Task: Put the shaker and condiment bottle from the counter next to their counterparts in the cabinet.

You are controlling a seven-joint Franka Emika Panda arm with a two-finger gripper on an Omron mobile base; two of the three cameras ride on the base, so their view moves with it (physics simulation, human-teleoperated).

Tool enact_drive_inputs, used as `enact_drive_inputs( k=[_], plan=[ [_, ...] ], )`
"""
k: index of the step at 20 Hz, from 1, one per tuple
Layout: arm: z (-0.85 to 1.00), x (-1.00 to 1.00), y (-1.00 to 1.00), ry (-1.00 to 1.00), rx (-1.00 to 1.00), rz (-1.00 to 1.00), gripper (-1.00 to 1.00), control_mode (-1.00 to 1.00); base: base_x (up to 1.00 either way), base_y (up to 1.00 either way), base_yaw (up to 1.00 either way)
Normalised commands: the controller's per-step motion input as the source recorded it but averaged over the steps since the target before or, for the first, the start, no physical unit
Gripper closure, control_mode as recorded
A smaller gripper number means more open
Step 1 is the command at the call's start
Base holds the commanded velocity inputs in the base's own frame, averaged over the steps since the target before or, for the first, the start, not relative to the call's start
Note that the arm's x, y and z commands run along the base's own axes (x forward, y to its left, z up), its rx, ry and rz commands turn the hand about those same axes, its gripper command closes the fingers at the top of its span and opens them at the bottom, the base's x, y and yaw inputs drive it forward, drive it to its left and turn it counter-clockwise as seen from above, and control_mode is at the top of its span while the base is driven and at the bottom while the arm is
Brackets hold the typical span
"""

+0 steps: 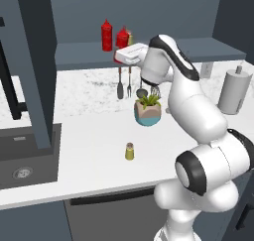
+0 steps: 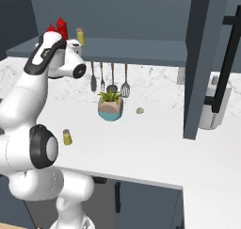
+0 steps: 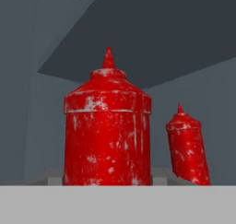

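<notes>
Nearest the base, on the white counter, the olive-yellow shaker stands upright and alone in front of a potted plant, well apart from the arm. Behind the plant, utensils hang against the wall under the shelf. Higher up, the gripper reaches to the slate-blue cabinet, and the hand view shows a condiment bottle large and upright between the finger positions, so it appears pinched in the claw; the fingertips themselves are hidden, so contact is judged, not seen. Farther along the shelf stands its counterpart bottle, just beside and a little deeper, with the second shaker at the back. Whether the held bottle's base rests on the shelf board cannot be told. Judgement: placing the bottle is the step in hand. To do it well, lower until the base sits flat, keep it vertical, leave a gap to the neighbour, release gently, and withdraw straight back to avoid tipping either bottle. The shaker is not yet moved.
</notes>
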Motion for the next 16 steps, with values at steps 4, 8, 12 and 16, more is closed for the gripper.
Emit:
enact_drive_inputs(
  k=[4, 8, 12, 16],
  plan=[
    [0.0, 0.29, 0.13, 0.0, -0.16, 0.0, 1.0, -1.0, 0.0, 0.0, 0.0],
    [0.0, 0.21, 0.08, 0.0, -0.19, 0.0, 1.0, -1.0, 0.0, 0.0, 0.0],
    [0.0, 0.29, 0.0, 0.0, -0.06, 0.0, 1.0, -1.0, 0.0, 0.0, 0.0],
    [0.06, 0.32, 0.0, 0.0, 0.0, 0.0, 1.0, -1.0, 0.0, 0.0, 0.0]
  ],
)
